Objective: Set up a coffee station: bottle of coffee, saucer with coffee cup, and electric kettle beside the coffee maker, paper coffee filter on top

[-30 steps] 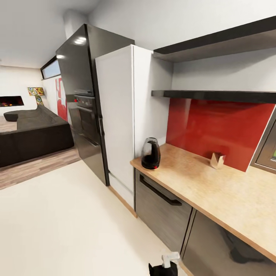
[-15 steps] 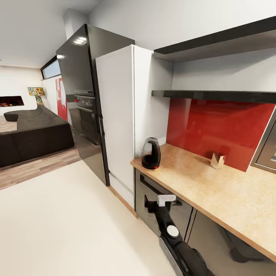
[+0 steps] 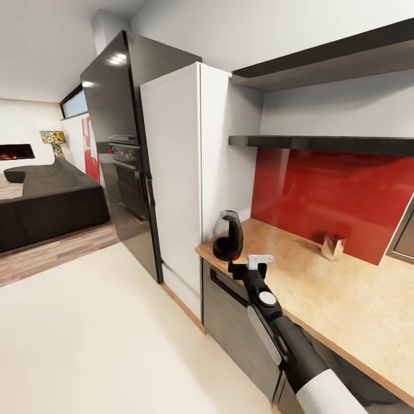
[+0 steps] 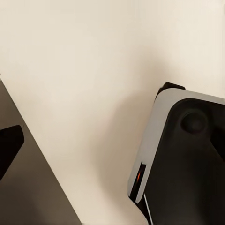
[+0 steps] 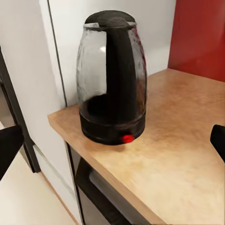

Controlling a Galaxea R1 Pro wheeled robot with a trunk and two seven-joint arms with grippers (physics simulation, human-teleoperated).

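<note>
The kettle (image 3: 227,236) stands upright at the corner end of the countertop (image 3: 345,299), close to its front edge and just beside the tall white cabinet (image 3: 172,172). In the right wrist view the kettle (image 5: 112,77) faces the camera handle-first, its black handle running down the middle of the clear glass body, the red switch low on the black base and the lid closed. The right arm (image 3: 287,339) reaches up from the lower right of the head view, and the right gripper (image 3: 248,265) hangs just in front of the kettle, near its base and apart from it. In the right wrist view the two dark fingertips (image 5: 9,147) show at opposite edges of the picture with the kettle between and beyond them, so the fingers are spread wide and hold nothing. A small paper filter (image 3: 333,246) sits farther along the countertop against the red backsplash (image 3: 339,195), well apart from the kettle. Two dark shelves (image 3: 322,141) run along the wall above. Below the countertop is a grey drawer front with a black bar handle (image 3: 230,290). A black oven column (image 3: 123,149) stands beside the white cabinet, and a dark sofa (image 3: 52,201) lies across the room. The left wrist view looks down on pale floor (image 4: 84,84) and part of the robot's base (image 4: 187,159); one dark fingertip (image 4: 9,145) shows at the edge, and whether the left fingers are apart or together cannot be told.
</note>
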